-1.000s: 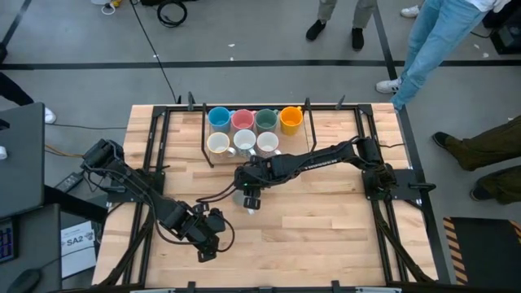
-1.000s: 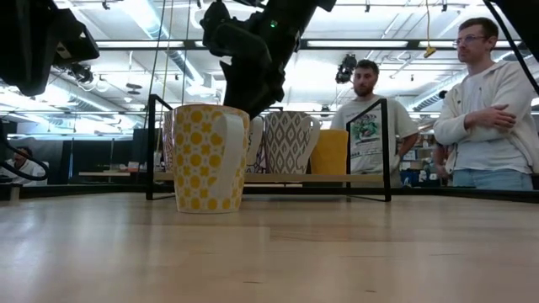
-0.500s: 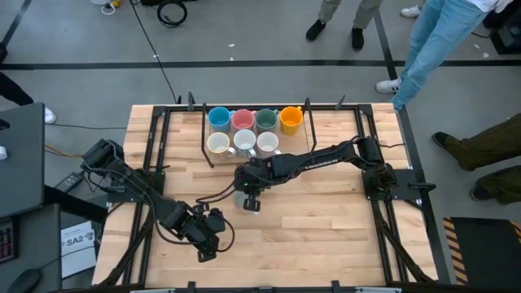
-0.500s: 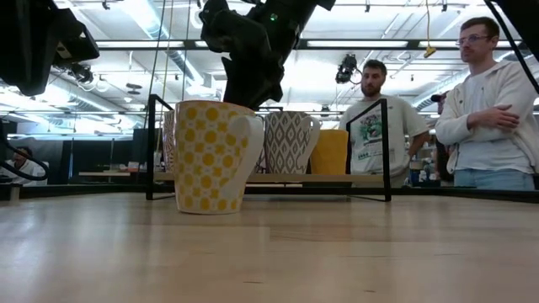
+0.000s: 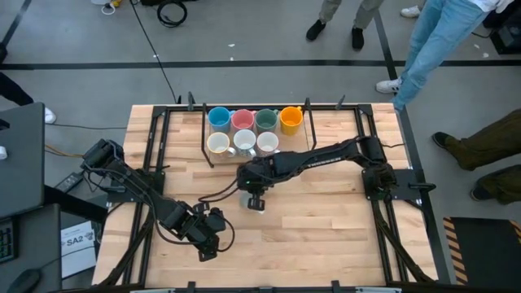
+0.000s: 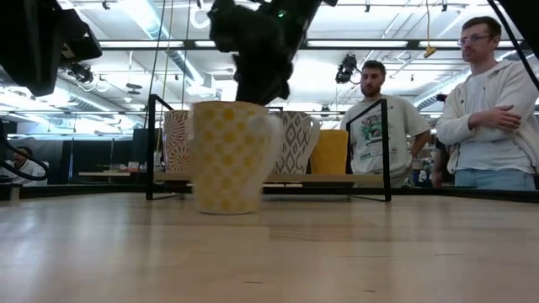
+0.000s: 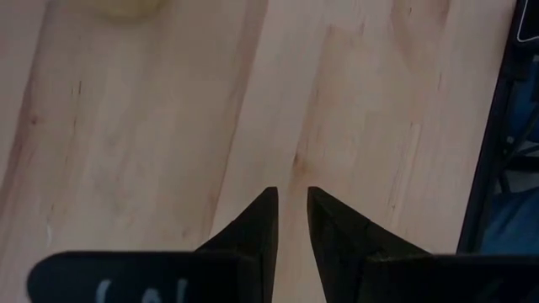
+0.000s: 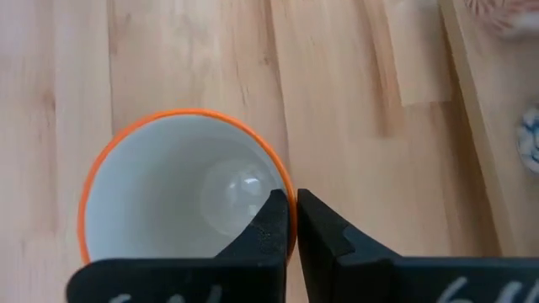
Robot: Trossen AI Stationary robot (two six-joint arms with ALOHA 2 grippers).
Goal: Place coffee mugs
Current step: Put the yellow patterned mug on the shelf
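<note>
Mug [image 6: 232,156] shifted sideways; yellow-dotted, orange rim; right end effector [image 8: 290,220] pinching rim.

Both arms are showing matte black, jointed segments, with black cables looping loosely beside the left arm [image 5: 175,216]. The right arm [image 5: 326,157] is carrying faint pale lettering along its forearm. Each gripper is presenting two dark, tapering wedge fingers [image 7: 253,231] and white handwritten marks on the black crossbar behind them

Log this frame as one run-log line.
right gripper: shut on yellow-dotted mug rim | left gripper: idle above table | rack: seven mugs
</note>
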